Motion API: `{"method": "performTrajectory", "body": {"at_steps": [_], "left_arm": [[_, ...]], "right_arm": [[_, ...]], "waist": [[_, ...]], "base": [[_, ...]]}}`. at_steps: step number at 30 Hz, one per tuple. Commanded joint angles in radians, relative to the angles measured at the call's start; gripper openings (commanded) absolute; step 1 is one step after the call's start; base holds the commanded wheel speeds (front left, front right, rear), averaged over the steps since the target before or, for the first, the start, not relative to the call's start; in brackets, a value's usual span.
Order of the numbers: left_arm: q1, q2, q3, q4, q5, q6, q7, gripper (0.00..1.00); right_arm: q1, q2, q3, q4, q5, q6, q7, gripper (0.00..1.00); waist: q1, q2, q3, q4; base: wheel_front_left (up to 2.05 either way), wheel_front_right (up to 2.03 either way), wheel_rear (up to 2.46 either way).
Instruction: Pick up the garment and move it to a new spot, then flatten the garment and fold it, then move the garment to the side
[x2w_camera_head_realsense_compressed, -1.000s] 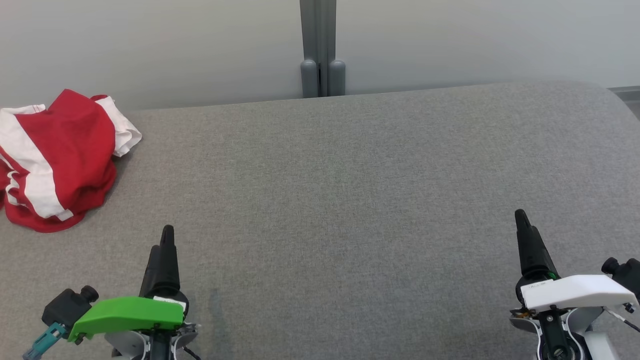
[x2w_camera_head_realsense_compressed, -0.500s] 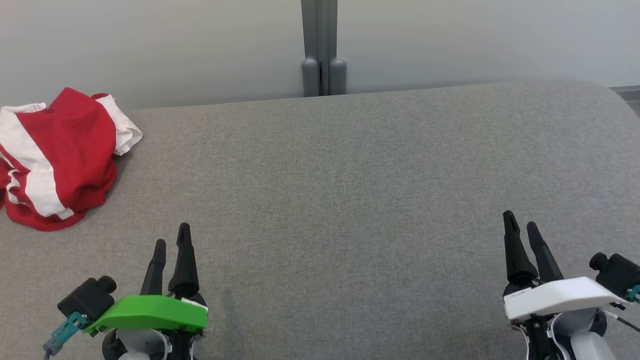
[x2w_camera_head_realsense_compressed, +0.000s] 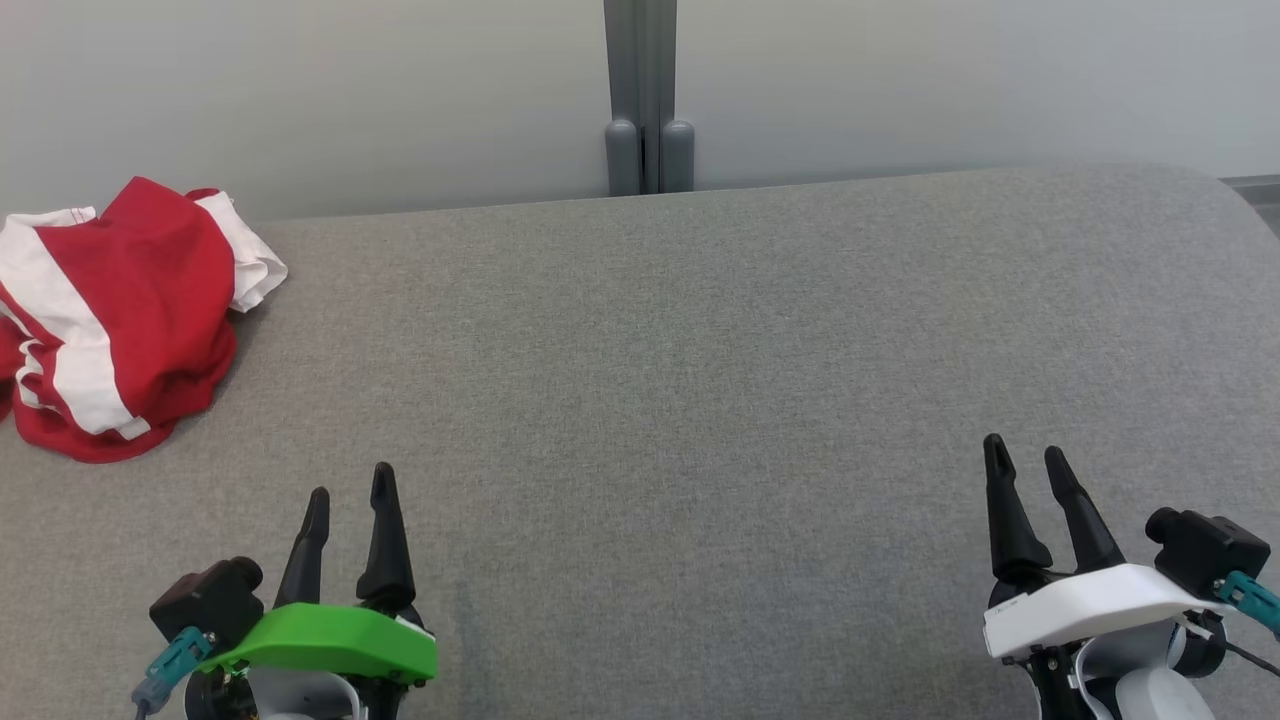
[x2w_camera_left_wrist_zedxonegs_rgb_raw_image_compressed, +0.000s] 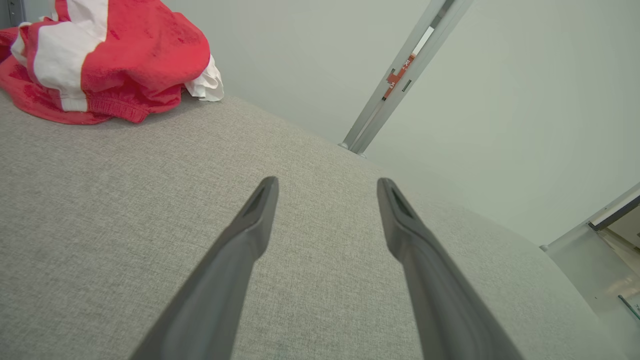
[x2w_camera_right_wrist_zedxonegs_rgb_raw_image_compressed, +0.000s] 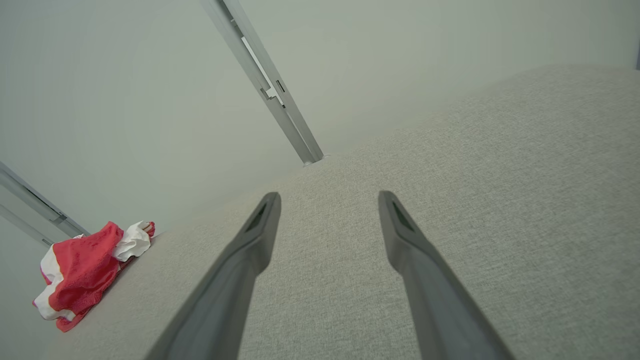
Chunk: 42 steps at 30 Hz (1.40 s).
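Item 1. Garment (x2w_camera_head_realsense_compressed: 120, 320): red cloth with broad white bands, crumpled in a loose heap at the upper left of the head view. It lay on the tabletop (x2w_camera_head_realsense_compressed: 680, 380) by the far left edge, part of it cut off by the frame, and well apart from both grippers.

Item 2. Left gripper (x2w_camera_head_realsense_compressed: 350, 480): lower left of the head view, under a green cover (x2w_camera_head_realsense_compressed: 330, 640). Its two dark fingers pointed up the frame; the jaws stood open with nothing between them. In the left wrist view, bare grey fabric showed in the gap.

Item 3. Post (x2w_camera_head_realsense_compressed: 648, 100): a grey upright at top centre, rising behind the far edge of the tabletop.

Item 4. Right gripper (x2w_camera_head_realsense_compressed: 1024, 446): lower right of the head view, under a white cover (x2w_camera_head_realsense_compressed: 1085, 600). The jaws were likewise open and held nothing.

Surface: the tabletop was covered in grey woven fabric, with its far right corner rounded.

Room: a plain pale wall (x2w_camera_head_realsense_compressed: 900, 80) ran across the top of the frame.
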Motion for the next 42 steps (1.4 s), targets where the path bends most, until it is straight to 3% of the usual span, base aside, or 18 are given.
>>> {"method": "performTrajectory", "body": {"at_steps": [1,22,42], "left_arm": [[0.002,0.007,-0.004,-0.005,0.029,0.006,-0.010,1.00],[0.012,0.009,-0.022,0.028,0.234,0.020,-0.060,1.00],[0.020,0.010,-0.047,0.101,0.356,0.033,-0.098,1.00]], "right_arm": [[0.005,-0.006,0.002,-0.006,-0.035,0.003,-0.011,1.00],[0.010,-0.007,0.021,0.025,-0.258,0.003,-0.061,1.00],[0.019,-0.008,0.030,0.052,-0.440,0.002,-0.099,1.00]], "waist": [[-0.0001,0.0000,0.000,0.000],[-0.0001,0.0000,-0.001,0.003],[-0.0001,0.0000,-0.009,0.008]], "base": [[0.00,0.00,0.00],[0.00,0.00,0.00],[0.00,0.00,0.00]]}}
